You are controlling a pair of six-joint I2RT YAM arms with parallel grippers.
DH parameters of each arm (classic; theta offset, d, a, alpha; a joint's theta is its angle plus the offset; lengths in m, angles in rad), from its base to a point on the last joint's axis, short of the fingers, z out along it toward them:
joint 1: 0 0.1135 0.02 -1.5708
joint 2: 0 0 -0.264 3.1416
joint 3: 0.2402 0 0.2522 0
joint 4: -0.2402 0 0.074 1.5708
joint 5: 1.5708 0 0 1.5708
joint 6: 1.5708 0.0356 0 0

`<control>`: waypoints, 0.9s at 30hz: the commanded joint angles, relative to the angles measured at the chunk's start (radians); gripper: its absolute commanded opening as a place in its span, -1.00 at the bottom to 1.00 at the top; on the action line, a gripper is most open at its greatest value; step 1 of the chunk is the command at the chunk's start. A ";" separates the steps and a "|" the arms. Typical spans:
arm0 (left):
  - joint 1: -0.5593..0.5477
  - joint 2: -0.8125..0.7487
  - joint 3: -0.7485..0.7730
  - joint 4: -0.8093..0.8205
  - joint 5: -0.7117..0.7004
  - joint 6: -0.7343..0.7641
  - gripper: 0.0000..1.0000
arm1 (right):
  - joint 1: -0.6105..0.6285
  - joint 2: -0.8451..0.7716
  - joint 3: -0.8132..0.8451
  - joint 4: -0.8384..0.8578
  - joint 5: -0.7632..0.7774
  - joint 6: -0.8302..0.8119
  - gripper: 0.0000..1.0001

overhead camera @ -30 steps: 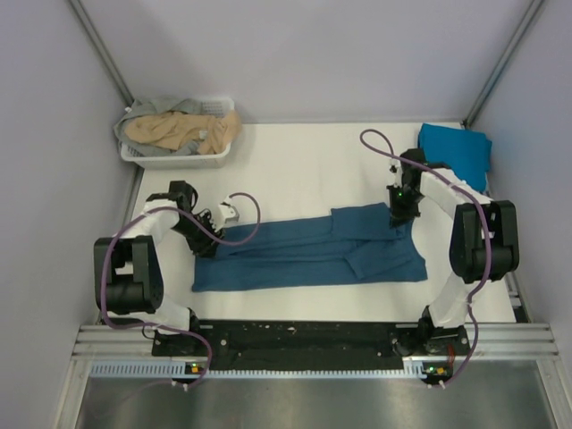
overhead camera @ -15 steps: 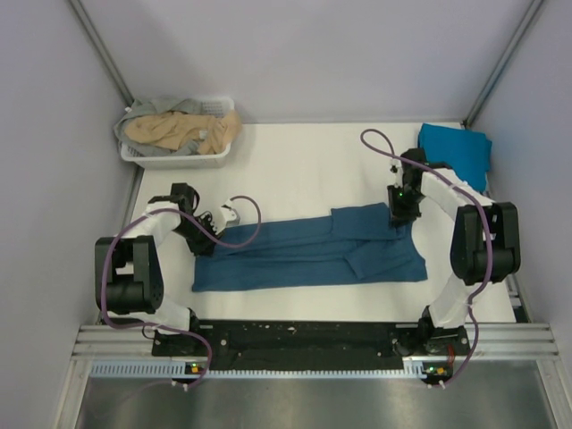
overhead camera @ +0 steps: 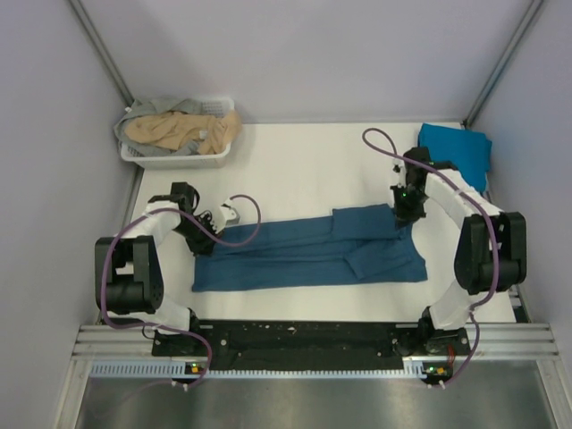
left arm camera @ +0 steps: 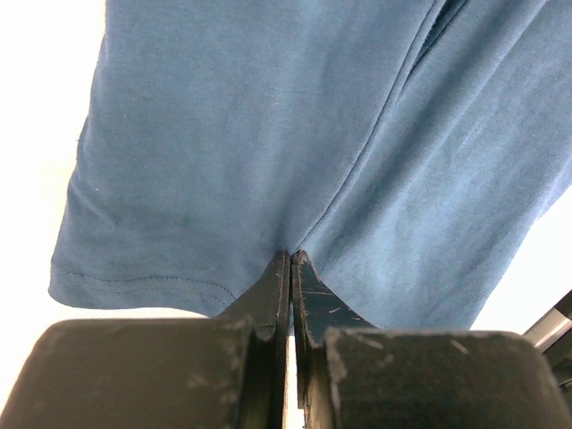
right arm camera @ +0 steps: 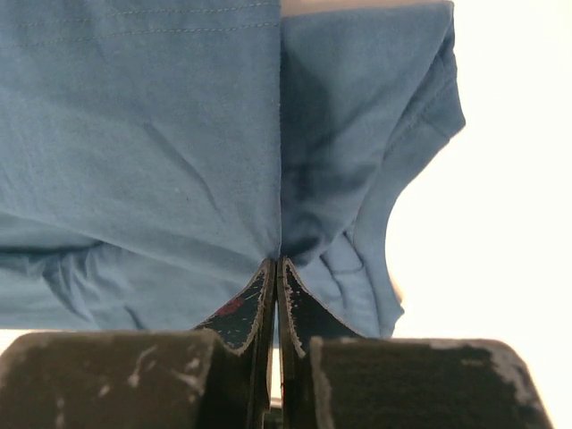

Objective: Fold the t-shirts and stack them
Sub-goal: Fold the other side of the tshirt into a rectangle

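A dark teal-blue t-shirt [overhead camera: 304, 250] lies folded into a long strip across the middle of the white table. My left gripper [overhead camera: 211, 239] sits at the strip's far left edge. In the left wrist view that gripper [left arm camera: 290, 256] is shut, with the cloth [left arm camera: 268, 116] creased into its tips. At the far right corner of the strip, over the folded sleeve, is my right gripper [overhead camera: 404, 214]. The right wrist view shows it [right arm camera: 277, 261] shut, pinching a fold of the shirt [right arm camera: 161, 134]. A brighter cyan-blue t-shirt [overhead camera: 456, 152] lies folded at the back right.
A white slatted basket [overhead camera: 179, 161] stands at the back left, holding a tan shirt [overhead camera: 183, 131] and a grey one [overhead camera: 161, 107]. Grey walls close in the table on three sides. The arm bases sit on the black rail [overhead camera: 304, 338] at the near edge.
Both grippers have closed on the dark teal-blue t-shirt. The right arm has shifted slightly to the right; the shirt lies as before.
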 commanded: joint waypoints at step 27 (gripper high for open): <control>0.001 0.000 0.018 -0.045 -0.067 0.043 -0.20 | 0.026 0.085 0.013 -0.206 0.093 -0.048 -0.34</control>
